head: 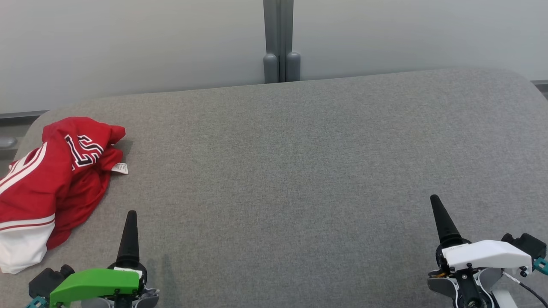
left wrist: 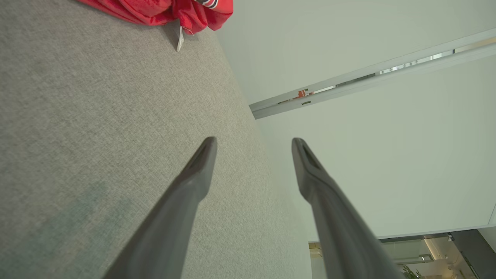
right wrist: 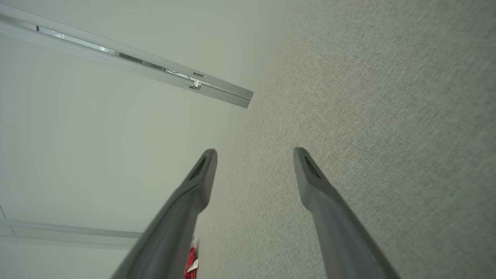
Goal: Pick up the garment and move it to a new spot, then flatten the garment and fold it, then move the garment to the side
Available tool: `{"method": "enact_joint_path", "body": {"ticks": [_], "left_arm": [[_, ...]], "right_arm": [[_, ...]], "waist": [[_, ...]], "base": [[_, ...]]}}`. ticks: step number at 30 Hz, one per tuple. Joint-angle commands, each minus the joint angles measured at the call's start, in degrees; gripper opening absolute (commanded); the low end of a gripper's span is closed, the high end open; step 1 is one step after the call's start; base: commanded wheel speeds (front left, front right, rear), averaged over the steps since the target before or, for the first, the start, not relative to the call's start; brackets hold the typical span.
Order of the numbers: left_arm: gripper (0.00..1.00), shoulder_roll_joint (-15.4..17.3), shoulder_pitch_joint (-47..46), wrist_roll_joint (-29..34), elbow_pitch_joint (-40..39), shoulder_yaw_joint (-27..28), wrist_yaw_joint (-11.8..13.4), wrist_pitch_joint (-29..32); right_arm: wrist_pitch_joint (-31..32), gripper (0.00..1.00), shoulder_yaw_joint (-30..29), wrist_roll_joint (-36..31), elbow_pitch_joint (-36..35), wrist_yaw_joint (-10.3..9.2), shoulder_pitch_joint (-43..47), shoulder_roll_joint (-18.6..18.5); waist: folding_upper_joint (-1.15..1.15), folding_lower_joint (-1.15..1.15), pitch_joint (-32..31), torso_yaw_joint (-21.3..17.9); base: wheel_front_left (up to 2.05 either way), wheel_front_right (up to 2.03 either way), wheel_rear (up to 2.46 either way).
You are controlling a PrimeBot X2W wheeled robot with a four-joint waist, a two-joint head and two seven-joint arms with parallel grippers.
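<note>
While the red jersey (head: 51, 179) lies crumpled at the left edge of the grey fabric-covered table (head: 299, 171), no step of the task looks begun

Judging by the heap, all four steps are left: the pick-up, the move to a new spot on the table, the flattening and folding, and the final shift aside. The left gripper (left wrist: 254, 143) and right gripper (right wrist: 255, 153) hover over the table's near edge, fingers spread wide and holding nothing. The head view gives the whole heap, with its white stripes, a letter print and a white hem toward the table's left edge, but sees each gripper edge-on as a single finger. The wrist views show the gap between the fingers. The left one catches a corner of the jersey with its white care label (left wrist: 180, 40), and the right one a red sliver beside its own finger
</note>
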Motion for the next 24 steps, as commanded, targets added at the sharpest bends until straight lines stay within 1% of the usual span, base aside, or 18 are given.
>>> {"method": "enact_joint_path", "body": {"ticks": [1,6,13,24], "left_arm": [[1.00,0.37,-0.04,2.91,-0.99,-0.31,0.27,-0.67],[1.00,0.42,0.16,8.52,-1.27,-1.10,0.79,-1.71],[1.00,0.62,0.20,16.81,-1.90,-1.88,0.86,-3.15],[1.00,0.68,0.96,26.04,-2.40,-2.96,0.60,-5.12]], "right_arm": [[-0.66,1.00,0.10,-2.69,-1.22,0.02,-1.55,-0.36],[-1.70,1.00,0.32,-8.39,-1.87,0.02,-1.61,-0.40],[-3.16,1.00,0.95,-15.88,-2.47,0.02,-1.53,-0.46],[-5.07,1.00,1.59,-25.34,-2.48,0.02,-1.44,-0.52]], "waist": [[0.00,0.00,0.02,0.03],[0.00,0.00,0.10,0.09],[0.00,0.00,0.13,0.11],[0.00,0.00,-0.01,0.32]], "base": [[0.00,0.00,0.00],[0.00,0.00,0.00],[0.00,0.00,0.00],[0.00,0.00,0.00]]}}
